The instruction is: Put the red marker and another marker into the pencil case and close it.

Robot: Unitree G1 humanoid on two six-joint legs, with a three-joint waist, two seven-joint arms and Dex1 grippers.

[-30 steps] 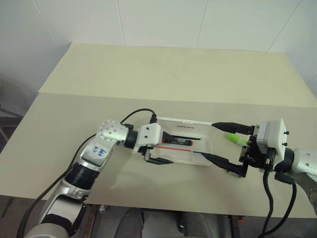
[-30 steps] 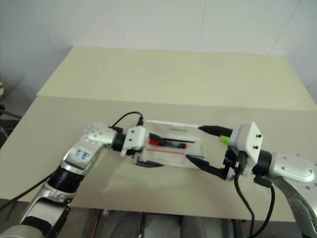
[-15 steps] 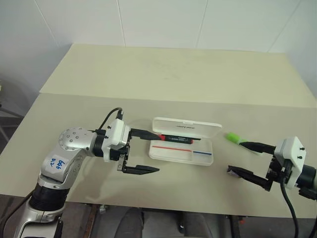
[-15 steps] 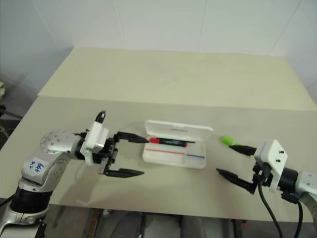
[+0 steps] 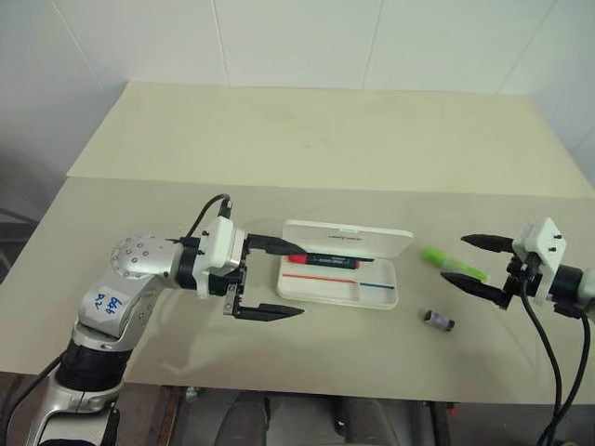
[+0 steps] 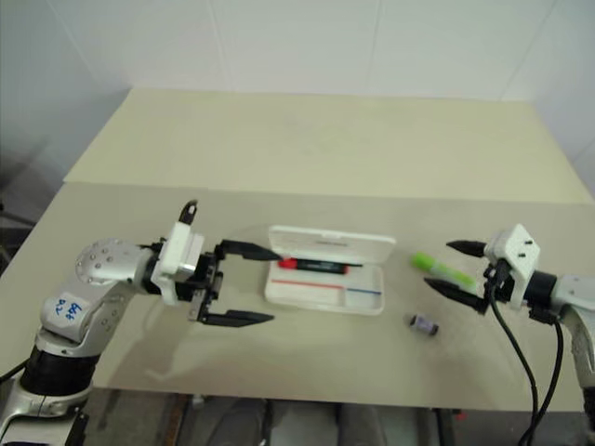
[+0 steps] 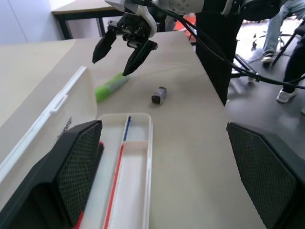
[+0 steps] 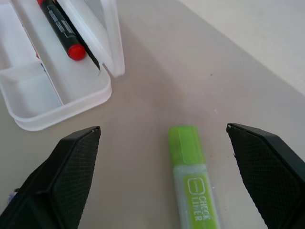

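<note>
Left tool [image 5: 268,277] is hovering at centre-left of the frame, fingers spread wide, empty, pointing level toward the pencil case [image 5: 339,288]. Case is lying open at centre on the worktop [image 5: 307,139]; the red marker [image 5: 324,259] is already resting inside. Green highlighter [image 5: 453,263] is lying out at right. Right tool [image 5: 479,264] is straddling it, spread, not yet gripping. Lid closing is remaining.
</note>
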